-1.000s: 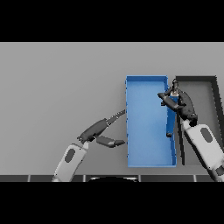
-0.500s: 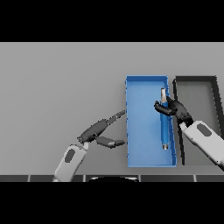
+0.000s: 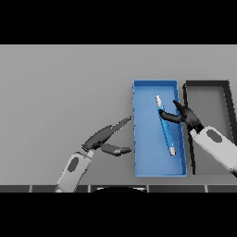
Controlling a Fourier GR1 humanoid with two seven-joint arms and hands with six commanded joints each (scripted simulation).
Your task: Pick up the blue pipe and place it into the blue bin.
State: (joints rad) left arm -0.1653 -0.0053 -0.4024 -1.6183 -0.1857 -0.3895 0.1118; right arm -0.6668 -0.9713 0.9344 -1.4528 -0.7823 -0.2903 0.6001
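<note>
The blue pipe (image 3: 165, 127) with pale ends lies slanted inside the blue bin (image 3: 138, 139), its upper end towards the bin's far side. My right hand (image 3: 187, 115) reaches over the bin's right wall. Its fingers are spread and fairly straight, and only one reaches over the pipe's upper part, without wrapping it. My left hand (image 3: 102, 137) rests open on the table just left of the bin, fingers pointing at its left wall and thumb held apart.
A dark grey bin (image 3: 206, 84) stands directly right of the blue bin, their walls side by side. My right forearm (image 3: 217, 148) crosses its near part. Bare grey table stretches to the left and beyond.
The pipe went from above the wall between the bins, held in my right hand, down into the blue bin, and now lies slanted. The right fingers have spread. The left hand barely moved.
</note>
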